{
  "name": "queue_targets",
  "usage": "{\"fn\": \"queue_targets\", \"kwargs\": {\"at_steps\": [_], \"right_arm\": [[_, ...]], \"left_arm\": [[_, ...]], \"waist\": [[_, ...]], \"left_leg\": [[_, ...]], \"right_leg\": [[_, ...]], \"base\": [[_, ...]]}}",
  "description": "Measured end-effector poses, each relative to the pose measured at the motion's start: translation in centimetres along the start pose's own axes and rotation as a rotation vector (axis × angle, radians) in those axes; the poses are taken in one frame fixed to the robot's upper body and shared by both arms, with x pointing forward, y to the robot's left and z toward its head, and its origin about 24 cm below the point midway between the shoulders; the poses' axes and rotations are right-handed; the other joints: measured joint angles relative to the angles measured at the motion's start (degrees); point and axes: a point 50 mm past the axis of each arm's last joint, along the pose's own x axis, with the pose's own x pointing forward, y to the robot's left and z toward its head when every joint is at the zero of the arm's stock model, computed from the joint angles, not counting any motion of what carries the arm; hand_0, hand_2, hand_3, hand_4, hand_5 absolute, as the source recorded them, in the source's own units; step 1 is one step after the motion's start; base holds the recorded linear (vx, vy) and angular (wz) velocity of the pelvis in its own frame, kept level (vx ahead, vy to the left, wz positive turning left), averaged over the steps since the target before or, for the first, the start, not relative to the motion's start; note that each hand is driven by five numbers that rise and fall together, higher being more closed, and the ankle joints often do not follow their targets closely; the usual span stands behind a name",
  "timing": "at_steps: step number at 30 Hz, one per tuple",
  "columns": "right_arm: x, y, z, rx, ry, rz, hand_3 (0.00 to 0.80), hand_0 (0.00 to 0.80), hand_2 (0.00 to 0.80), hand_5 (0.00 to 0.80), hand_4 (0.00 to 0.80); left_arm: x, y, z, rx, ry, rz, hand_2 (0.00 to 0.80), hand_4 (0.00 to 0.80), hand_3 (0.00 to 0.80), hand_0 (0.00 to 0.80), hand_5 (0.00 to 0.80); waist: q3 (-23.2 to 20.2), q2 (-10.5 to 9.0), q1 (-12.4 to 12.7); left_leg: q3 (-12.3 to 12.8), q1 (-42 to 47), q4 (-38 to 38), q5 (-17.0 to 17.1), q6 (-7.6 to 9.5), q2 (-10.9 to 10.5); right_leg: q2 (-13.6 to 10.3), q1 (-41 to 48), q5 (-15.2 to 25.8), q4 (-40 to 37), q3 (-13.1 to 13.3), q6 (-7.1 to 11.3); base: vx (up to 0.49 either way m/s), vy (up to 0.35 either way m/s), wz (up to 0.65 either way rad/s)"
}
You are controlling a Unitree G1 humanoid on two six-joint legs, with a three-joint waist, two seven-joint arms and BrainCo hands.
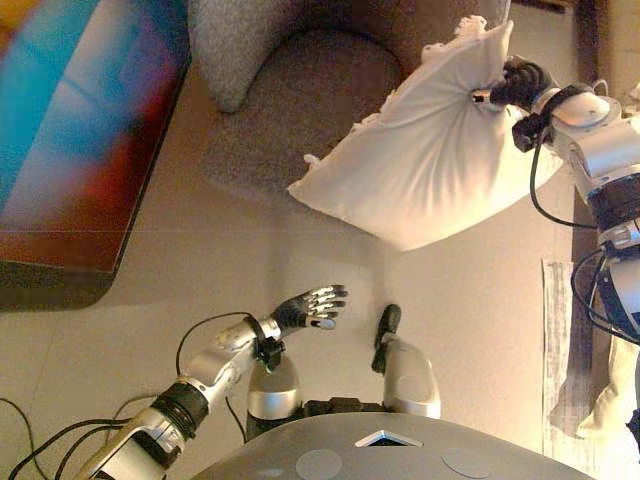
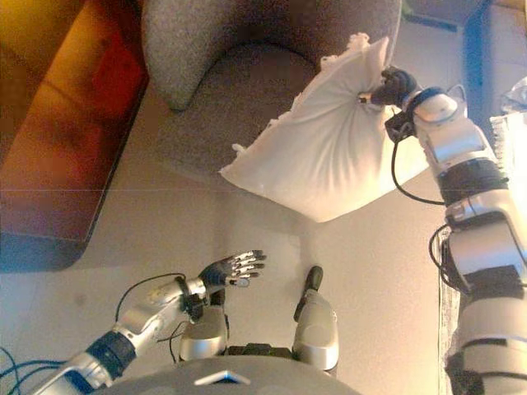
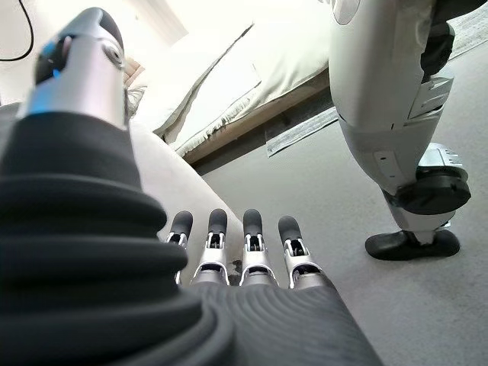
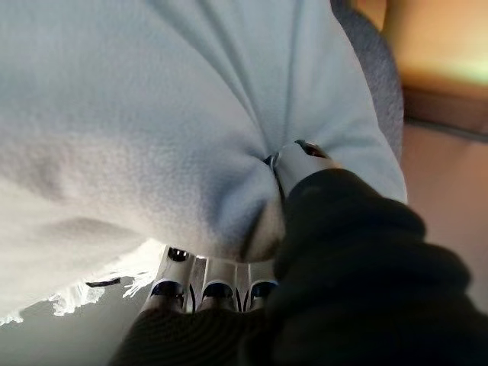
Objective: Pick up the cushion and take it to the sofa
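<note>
A white cushion (image 1: 430,150) with a frilled edge hangs in the air in front of a grey sofa chair (image 1: 300,90), its far corner over the seat. My right hand (image 1: 512,85) is shut on the cushion's upper right side, with the cloth bunched in its fingers; the right wrist view shows the fabric (image 4: 152,114) pinched between thumb and fingers. My left hand (image 1: 312,306) is open and empty, low over the floor near my body, fingers straight (image 3: 229,244).
A dark low table (image 1: 80,140) with a glossy top stands at the left. A bed or mattress edge with pale covers (image 3: 229,84) and a patterned rug (image 1: 570,340) lie at the right. Beige floor (image 1: 250,260) lies between me and the chair.
</note>
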Motion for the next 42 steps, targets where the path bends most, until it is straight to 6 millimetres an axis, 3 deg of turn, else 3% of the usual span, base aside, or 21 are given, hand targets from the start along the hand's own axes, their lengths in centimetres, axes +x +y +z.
{"fn": "queue_targets", "kwargs": {"at_steps": [6, 11, 18, 23, 24, 25, 30, 42], "right_arm": [[0.3, 1.1, 1.1, -0.008, -0.044, 0.011, 0.800, 0.800, 0.800, 0.800, 0.800], [0.4, 0.7, 0.9, 0.040, -0.037, -0.041, 0.800, 0.800, 0.800, 0.800, 0.800], [0.2, -3.0, 1.1, 0.071, 0.018, -0.178, 0.800, 0.800, 0.800, 0.800, 0.800], [0.0, -5.5, 2.5, 0.056, 0.036, -0.294, 0.800, 0.800, 0.800, 0.800, 0.800], [-0.1, -5.8, 2.7, 0.057, 0.035, -0.314, 0.474, 0.474, 0.474, 0.474, 0.474], [-0.1, -6.0, 2.9, 0.059, 0.033, -0.340, 0.000, 0.000, 0.000, 0.000, 0.000], [-0.7, -7.7, 4.4, 0.069, 0.004, -0.481, 0.000, 0.000, 0.000, 0.000, 0.000], [-1.3, -8.8, 6.4, 0.076, -0.069, -0.537, 0.000, 0.000, 0.000, 0.000, 0.000]], "left_arm": [[0.4, 0.1, 0.6, -0.007, -0.021, 0.011, 0.000, 0.000, 0.000, 0.000, 0.000], [0.8, 0.1, 1.1, -0.014, -0.041, 0.021, 0.000, 0.000, 0.000, 0.000, 0.000], [1.1, -0.1, 1.4, -0.025, -0.051, 0.020, 0.000, 0.000, 0.000, 0.000, 0.000], [1.3, -0.2, 1.8, -0.024, -0.068, 0.023, 0.000, 0.000, 0.000, 0.000, 0.000], [1.3, -0.2, 1.9, -0.022, -0.071, 0.028, 0.000, 0.000, 0.000, 0.000, 0.000], [1.3, -0.3, 2.0, -0.020, -0.076, 0.026, 0.000, 0.000, 0.000, 0.000, 0.000], [1.9, -0.8, 3.2, 0.005, -0.114, 0.007, 0.000, 0.000, 0.000, 0.000, 0.000], [1.9, -1.2, 3.5, 0.019, -0.131, -0.001, 0.000, 0.000, 0.000, 0.000, 0.000]], "waist": [[0.1, 0.17, 0.1], [0.4, 0.68, 0.2], [2.0, 3.62, 1.6], [3.0, 5.58, 1.8], [3.1, 5.76, 1.9], [3.1, 5.84, 2.0], [3.7, 6.90, 2.8], [3.8, 6.89, 3.0]], "left_leg": [[0.1, -0.1, 0.0, 0.1, 0.07, 0.0], [0.0, -1.1, 0.0, 0.5, 0.77, 0.1], [-0.3, -3.4, 0.0, 1.8, 2.57, 0.2], [-0.3, -5.5, 0.0, 2.7, 3.71, 0.1], [-0.4, -5.7, 0.1, 2.8, 3.75, 0.1], [-0.5, -6.1, 0.1, 2.8, 3.74, 0.1], [-1.0, -7.1, 0.0, 2.9, 3.52, -0.2], [-1.0, -7.1, 0.0, 2.9, 3.52, -0.2]], "right_leg": [[0.0, -0.1, 0.0, 0.0, 0.0, 0.02], [0.0, -0.5, -0.1, -0.1, -0.7, -0.02], [-0.1, -1.9, -0.1, 0.1, -1.9, -0.49], [-0.1, -3.7, 0.1, 0.2, -2.2, -0.92], [-0.1, -3.9, 0.1, 0.2, -2.2, -0.92], [-0.1, -4.3, 0.1, 0.2, -2.2, -0.93], [-0.5, -5.5, 0.2, 0.7, -2.2, -0.95], [-0.4, -5.4, 0.2, 0.7, -2.2, -0.95]], "base": [[0.029, -0.041, 0.00], [0.028, -0.042, 0.07], [-0.034, -0.005, 0.10], [-0.015, 0.037, 0.05], [-0.028, 0.043, 0.02], [-0.037, 0.048, 0.02], [-0.013, 0.037, 0.02], [0.000, 0.000, 0.00]]}}
